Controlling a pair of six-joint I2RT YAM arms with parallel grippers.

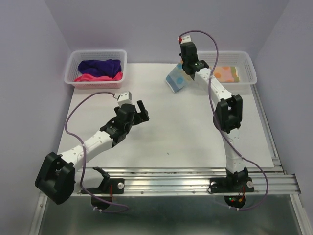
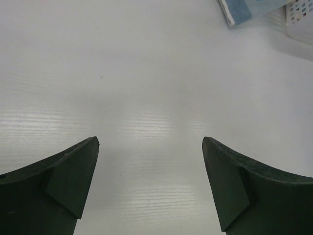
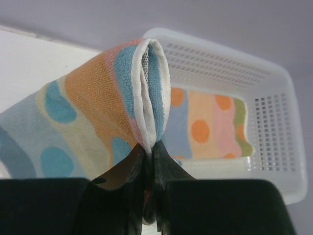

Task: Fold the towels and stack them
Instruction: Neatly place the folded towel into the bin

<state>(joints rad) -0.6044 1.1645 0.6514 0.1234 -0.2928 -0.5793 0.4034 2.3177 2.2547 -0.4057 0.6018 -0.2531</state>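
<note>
Slippage is the main risk: the right gripper pinches only the doubled hem of the spotted towel, lifted just left of the far right mesh basket. A slack grip could drop it crumpled or snag the rim. The left gripper hangs wide open over the table.

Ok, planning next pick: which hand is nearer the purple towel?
Left. Left hand hovers diagonally in front of the purple towel; right hand pinches the spotted towel farther right.
</note>
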